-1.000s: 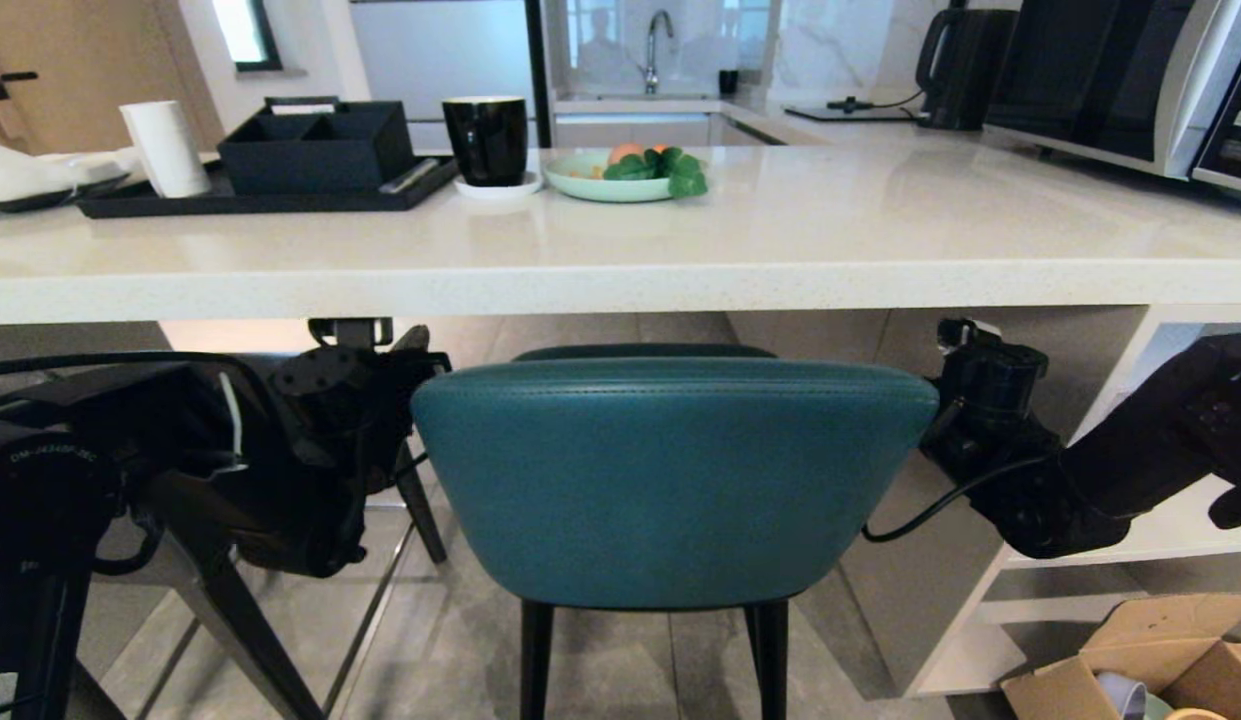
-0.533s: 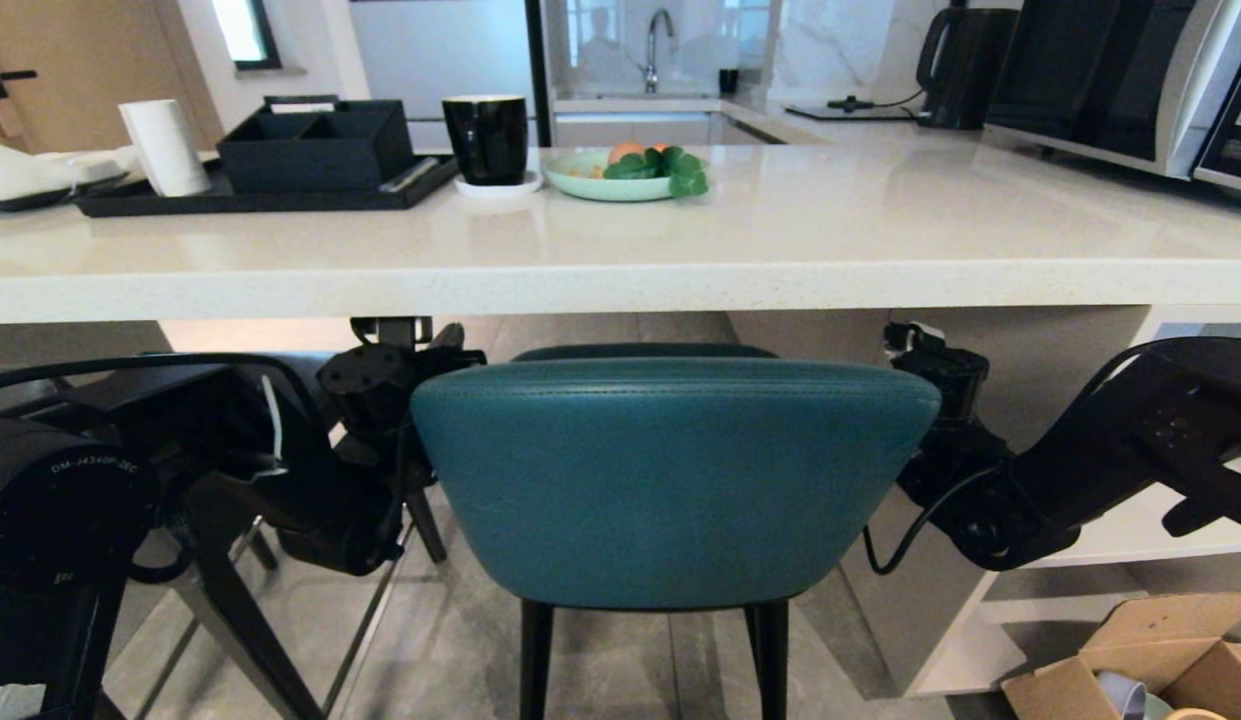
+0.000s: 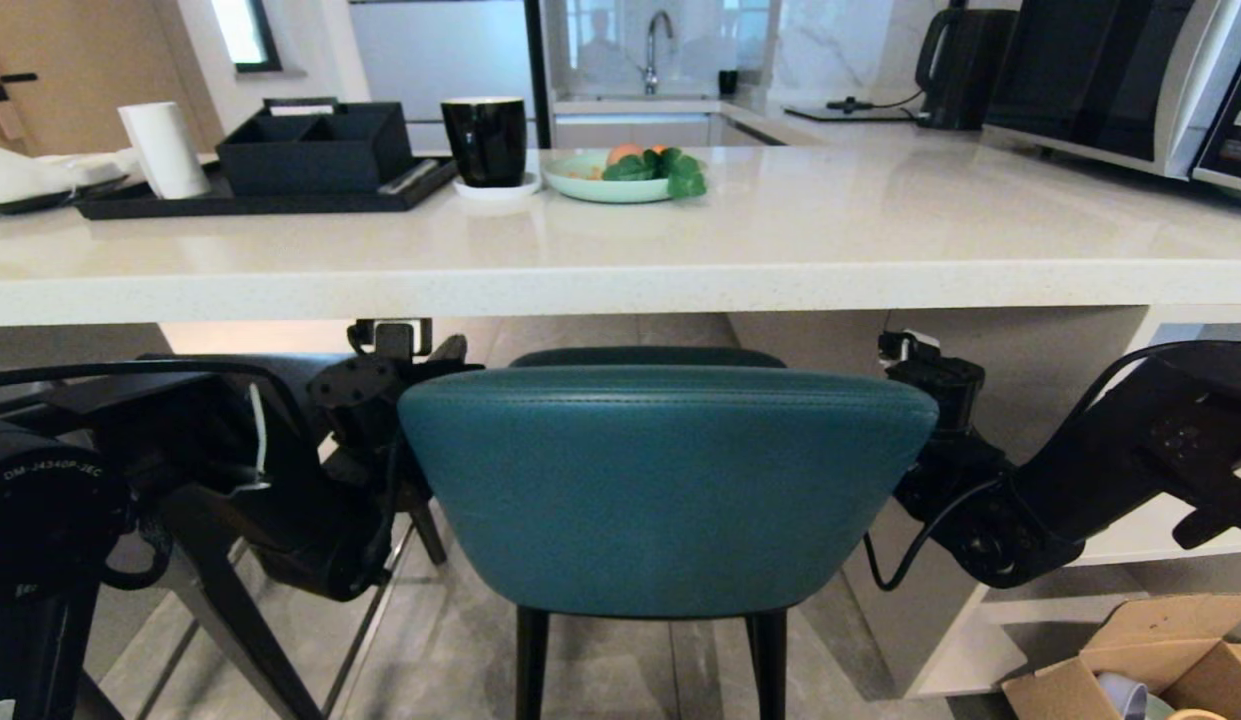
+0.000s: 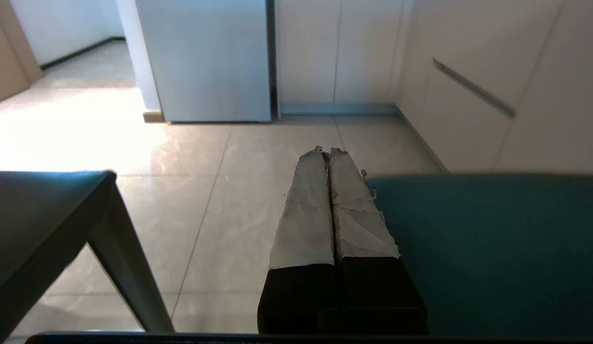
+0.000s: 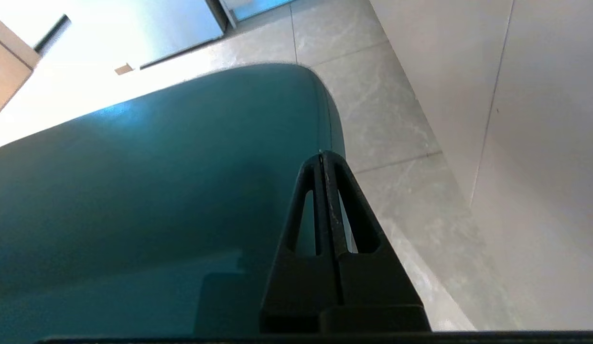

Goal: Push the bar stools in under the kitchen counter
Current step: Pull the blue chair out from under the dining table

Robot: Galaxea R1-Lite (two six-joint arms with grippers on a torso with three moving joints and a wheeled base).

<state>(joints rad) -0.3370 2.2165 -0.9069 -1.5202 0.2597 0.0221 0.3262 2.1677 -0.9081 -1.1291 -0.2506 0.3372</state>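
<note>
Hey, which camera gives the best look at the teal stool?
The head view: it shows the teal stool whole from behind, curved back and thin black legs, right at the white counter. The left wrist view catches only one side of its back; the right wrist view only the other side's rounded edge.

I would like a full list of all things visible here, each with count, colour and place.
counter: one, white, across the front
teal stool: one, teal, centre, below the counter edge
grey stool: one, dark grey, left of the teal stool
tray: one, black, counter left
box: one, black, on the tray
paper roll: one, white, on the tray
mug: one, black, counter, on a white coaster
plate: one, pale green, with food, right of the mug
microwave: one, black and silver, counter right
kettle: one, black, far right
tap: one, silver, far counter
carton: one, brown, floor right
left tool: shut, at the teal stool's left side
right tool: shut, at its right side
</note>
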